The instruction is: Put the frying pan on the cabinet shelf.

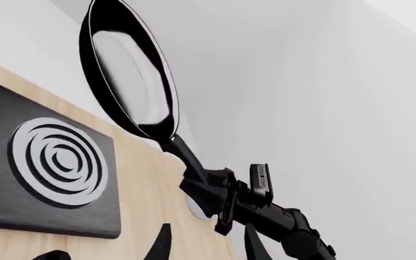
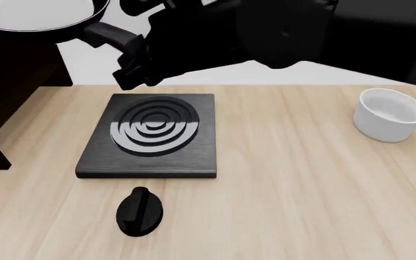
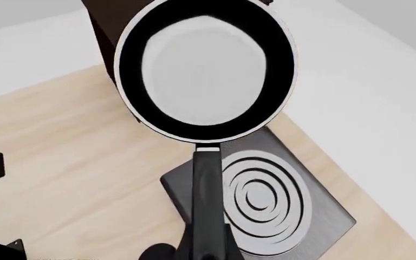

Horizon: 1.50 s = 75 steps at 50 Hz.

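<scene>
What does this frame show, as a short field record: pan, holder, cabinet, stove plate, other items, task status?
pan: pan in the air, above the table, near the cabinet
holder: right tool shut on the pan's handle
left tool: fingertips just visible at the left wrist view's edge, state unclear
cabinet: cabinet at the table's left, pan partly over it
stove plate: stove plate bare, flat on the table
other items: knob in front of the plate; bowl at right
task status: pan lifted, not yet on the shelf

Stove plate (image 2: 150, 138) mid-table; knob (image 2: 139, 211) nearer; bowl (image 2: 390, 115) right.
</scene>
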Motion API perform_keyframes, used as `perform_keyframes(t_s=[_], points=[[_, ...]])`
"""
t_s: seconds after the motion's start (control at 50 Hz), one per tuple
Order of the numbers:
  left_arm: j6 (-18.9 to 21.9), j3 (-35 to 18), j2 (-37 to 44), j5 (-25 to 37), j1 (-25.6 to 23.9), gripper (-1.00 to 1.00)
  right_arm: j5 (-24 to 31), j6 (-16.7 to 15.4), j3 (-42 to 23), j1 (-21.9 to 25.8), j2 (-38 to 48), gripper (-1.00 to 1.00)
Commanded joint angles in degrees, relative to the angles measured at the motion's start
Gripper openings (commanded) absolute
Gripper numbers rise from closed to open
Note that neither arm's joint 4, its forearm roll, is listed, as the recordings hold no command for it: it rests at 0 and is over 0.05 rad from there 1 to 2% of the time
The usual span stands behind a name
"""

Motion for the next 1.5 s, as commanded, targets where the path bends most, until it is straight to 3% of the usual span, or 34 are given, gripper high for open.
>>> perform_keyframes(t_s=[0.02, 0.4, 1.5], points=[[1.9, -1.1, 0.6, 0.6, 0.7, 1.00, -1.5, 0.7, -0.3, 1.7, -2.6, -1.00], [1.5, -0.1, 0.6, 0.2, 1.2, 1.00, -2.3, 0.9, 3.0, 3.5, -5.5, -1.00], [2.1, 1.7, 1.3, -1.0, 0.6, 1.00, 0.1, 5.0, -3.2, 11.8, -1.9, -1.00]])
